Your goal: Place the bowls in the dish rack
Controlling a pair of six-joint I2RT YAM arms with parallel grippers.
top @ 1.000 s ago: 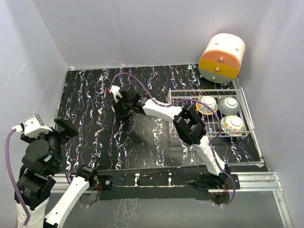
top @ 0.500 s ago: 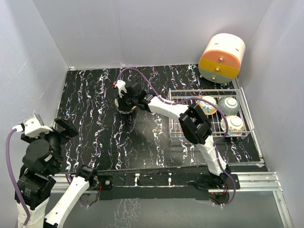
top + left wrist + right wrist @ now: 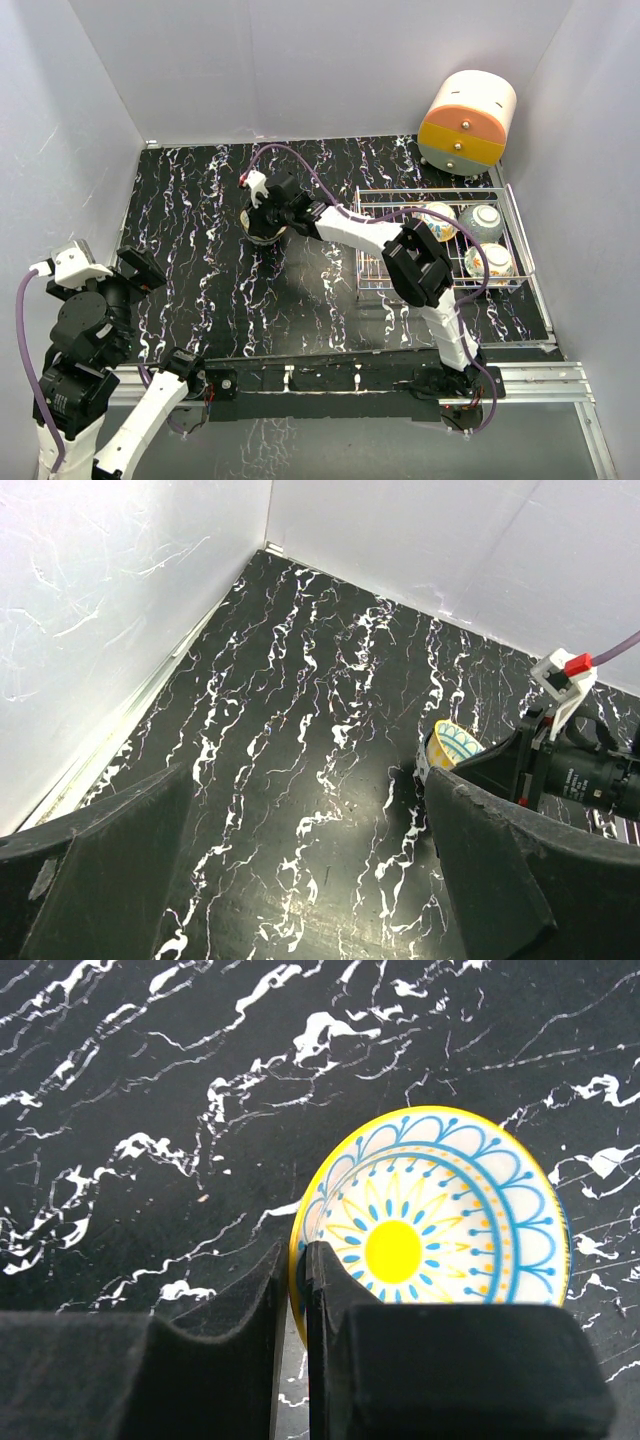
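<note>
A bowl (image 3: 430, 1250) with a yellow and blue floral inside is held tilted just above the black marbled table at the back middle. It also shows in the top view (image 3: 262, 228) and the left wrist view (image 3: 455, 742). My right gripper (image 3: 295, 1260) is shut on its near left rim, one finger inside and one outside; in the top view the right gripper (image 3: 270, 212) is over the bowl. The silver wire dish rack (image 3: 512, 215) stands at the right and holds three bowls (image 3: 437, 220), (image 3: 482, 220), (image 3: 490, 262). My left gripper (image 3: 305, 820) is open and empty, raised at the front left (image 3: 140, 268).
A round cream, orange and yellow drawer unit (image 3: 467, 120) stands at the back right corner behind the rack. Grey walls close the table on the left, back and right. My right arm's elbow (image 3: 418, 262) hangs over the rack's left part.
My right wrist has shifted a little to the right at the bowl, and its elbow has swung right over the rack. The bowl has moved with the gripper. The left arm has not moved.
</note>
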